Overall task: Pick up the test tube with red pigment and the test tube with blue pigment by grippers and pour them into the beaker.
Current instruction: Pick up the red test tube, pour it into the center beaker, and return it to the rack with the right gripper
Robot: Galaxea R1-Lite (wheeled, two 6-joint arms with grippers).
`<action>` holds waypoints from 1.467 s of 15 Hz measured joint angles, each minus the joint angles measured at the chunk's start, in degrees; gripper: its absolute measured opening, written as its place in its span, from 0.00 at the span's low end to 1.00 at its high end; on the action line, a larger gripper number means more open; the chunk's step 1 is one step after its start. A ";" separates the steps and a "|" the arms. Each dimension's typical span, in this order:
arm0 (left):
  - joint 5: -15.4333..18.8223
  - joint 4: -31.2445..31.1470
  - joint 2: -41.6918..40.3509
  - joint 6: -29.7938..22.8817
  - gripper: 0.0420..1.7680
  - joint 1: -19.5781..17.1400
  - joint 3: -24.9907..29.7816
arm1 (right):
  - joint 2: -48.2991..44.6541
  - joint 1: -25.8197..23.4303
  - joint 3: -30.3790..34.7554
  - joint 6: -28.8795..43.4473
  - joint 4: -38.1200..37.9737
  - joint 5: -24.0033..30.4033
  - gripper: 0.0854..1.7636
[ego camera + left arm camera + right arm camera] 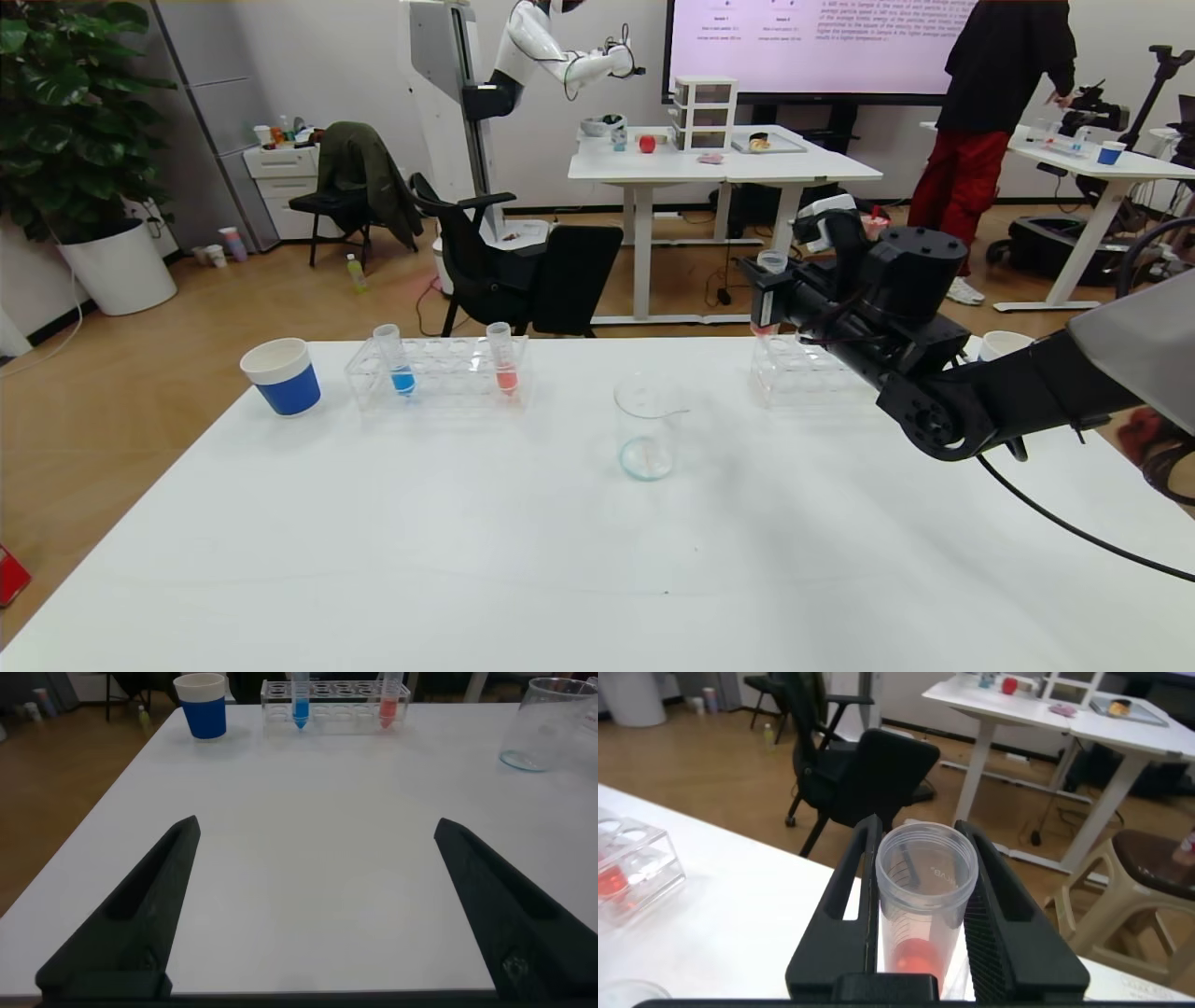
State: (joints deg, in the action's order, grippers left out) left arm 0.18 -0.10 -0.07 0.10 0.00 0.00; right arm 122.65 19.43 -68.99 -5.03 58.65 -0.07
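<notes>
My right gripper [767,291] is shut on the test tube with red pigment [771,263] and holds it upright above a clear rack [794,375] at the back right. In the right wrist view the tube [926,873] sits between the fingers [854,873], with orange-red liquid at its bottom. The test tube with blue pigment [400,368] stands in the left rack [448,375]; it also shows in the left wrist view [300,707]. The beaker [646,425] stands mid-table. My left gripper [316,826] is open and empty, low over the near table.
A paler salmon-red tube [504,364] stands in the left rack. A blue-banded paper cup [283,375] is at the far left; another cup [1004,345] is behind my right arm. A chair, desks and a person are beyond the table.
</notes>
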 joint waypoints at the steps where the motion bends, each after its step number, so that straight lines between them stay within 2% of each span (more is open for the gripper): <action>1: -0.02 0.00 0.00 0.00 0.99 0.00 0.00 | -0.07 0.99 0.11 -2.18 0.30 2.55 0.27; 4: 0.00 0.00 0.00 0.00 0.99 0.00 0.00 | 0.87 2.84 -0.35 -10.07 4.11 10.15 0.27; 7: 0.00 0.00 0.00 0.00 0.99 0.00 0.00 | 3.56 3.00 -0.57 -20.35 12.52 22.50 0.27; 10: -0.02 0.00 0.00 0.00 0.99 0.00 0.00 | 6.10 2.39 -0.59 -28.64 14.75 29.87 0.27; 16: -0.02 0.02 0.00 0.00 0.99 0.00 0.00 | 8.52 1.29 -2.51 -42.09 14.99 38.94 0.27; 22: -0.02 0.00 0.00 0.01 0.99 0.00 0.00 | 11.53 0.74 -5.81 -54.09 14.75 43.01 0.27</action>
State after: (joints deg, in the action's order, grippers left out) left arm 0.16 -0.10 -0.07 0.11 0.00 0.00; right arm 134.18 20.18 -74.80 -59.12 73.40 42.94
